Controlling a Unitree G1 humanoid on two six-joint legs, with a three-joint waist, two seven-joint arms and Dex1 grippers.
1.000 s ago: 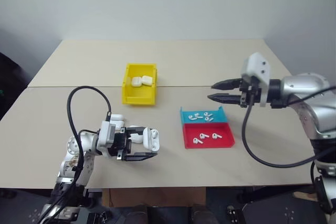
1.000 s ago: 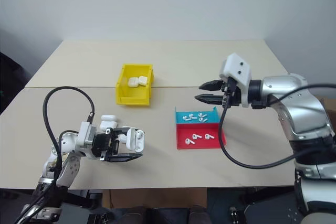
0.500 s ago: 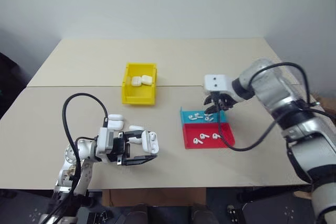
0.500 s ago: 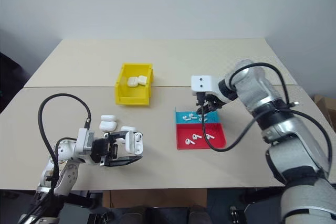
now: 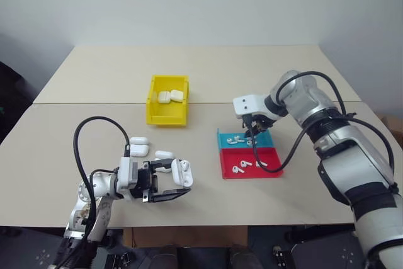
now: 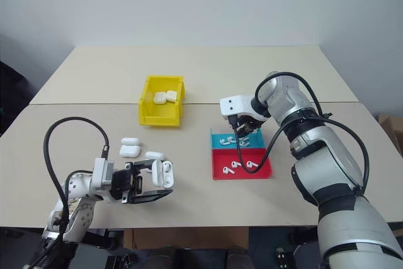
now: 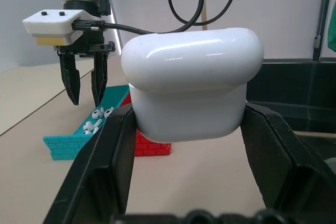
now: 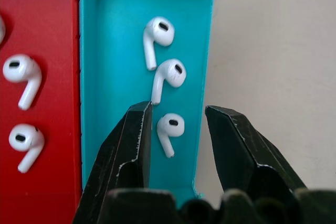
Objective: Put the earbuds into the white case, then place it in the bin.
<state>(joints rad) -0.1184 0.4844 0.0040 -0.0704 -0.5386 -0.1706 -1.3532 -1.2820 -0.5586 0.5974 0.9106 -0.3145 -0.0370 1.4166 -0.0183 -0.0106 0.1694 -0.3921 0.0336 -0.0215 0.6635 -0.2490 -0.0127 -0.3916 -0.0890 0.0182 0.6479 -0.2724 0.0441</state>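
Over the blue tray (image 8: 113,35) at right, the right claw (image 8: 176,121) is hanging with jaws parted around one of the earbuds (image 8: 169,129). Near the tabletop's (image 5: 94,74) front-left edge, the left claw (image 5: 169,187) is gripping the white case (image 7: 191,82).

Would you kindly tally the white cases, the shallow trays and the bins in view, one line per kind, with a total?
white cases: 5, two of them inside the bin
shallow trays: 2, one red and one blue
yellow bin: 1
Total: 8
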